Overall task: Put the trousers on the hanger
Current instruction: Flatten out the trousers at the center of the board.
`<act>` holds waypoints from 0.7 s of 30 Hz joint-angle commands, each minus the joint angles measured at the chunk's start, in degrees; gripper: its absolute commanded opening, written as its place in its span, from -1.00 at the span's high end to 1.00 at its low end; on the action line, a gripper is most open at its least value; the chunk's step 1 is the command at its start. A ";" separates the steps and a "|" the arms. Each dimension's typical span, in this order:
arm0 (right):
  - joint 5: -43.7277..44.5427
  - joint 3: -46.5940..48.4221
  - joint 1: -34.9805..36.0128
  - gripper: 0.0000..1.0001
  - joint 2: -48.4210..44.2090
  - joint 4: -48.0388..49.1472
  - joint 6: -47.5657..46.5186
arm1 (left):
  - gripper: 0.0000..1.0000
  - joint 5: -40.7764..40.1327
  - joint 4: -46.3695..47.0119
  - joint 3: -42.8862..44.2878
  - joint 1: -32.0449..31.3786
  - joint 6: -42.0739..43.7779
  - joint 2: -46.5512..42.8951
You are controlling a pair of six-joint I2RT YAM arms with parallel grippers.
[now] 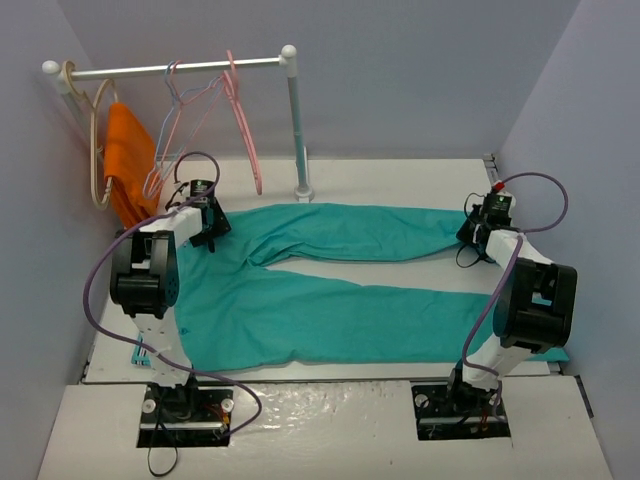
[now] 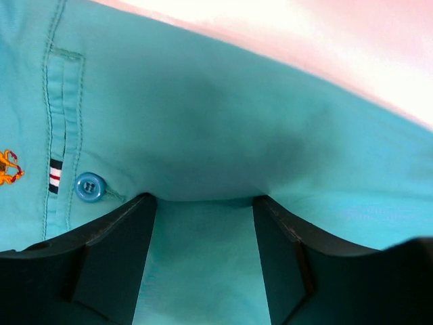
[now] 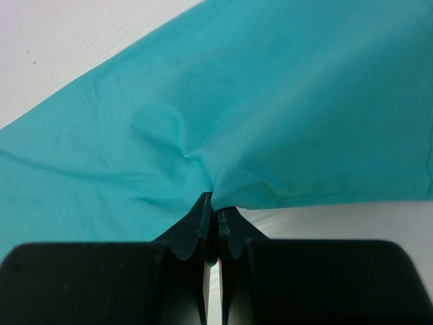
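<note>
Long teal-green fabric trousers (image 1: 350,310) lie flat across the white tabletop (image 1: 400,175), mid-frame. The right gripper (image 3: 215,198) pinches a leg edge, presumably for lifting. The left gripper (image 2: 203,198) sits spread over the waistband. The thin salmon-pink hanger (image 1: 247,130) hangs upper left.

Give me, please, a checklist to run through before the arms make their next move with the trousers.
1. Right gripper pinching the trousers: ok, its jaws are shut on a fabric edge.
2. Left gripper holding the waist end: not ok, its fingers stand apart with fabric between them, unpinched.
3. Trousers spread out, legs untangled: ok, both legs lie flat and apart.
4. Hanger within sight and free: ok, it hangs on the rail, nothing draped on it.
5. Right pinch catching all fabric layers: cannot tell.
</note>
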 commanded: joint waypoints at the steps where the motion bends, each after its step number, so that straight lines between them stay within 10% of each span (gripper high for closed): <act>1: 0.55 1.88 -2.37 1.00 -2.86 2.50 -0.54 | -0.09 1.35 0.50 3.81 5.25 -0.29 3.60; 15: 0.63 8.79 -2.52 0.99 -5.10 1.10 -1.98 | -0.04 2.06 -1.65 4.69 9.56 1.52 -2.74; 21: -0.07 6.96 -2.46 0.42 -5.59 -0.10 0.31 | -0.46 5.36 -6.01 0.76 7.68 1.57 -13.26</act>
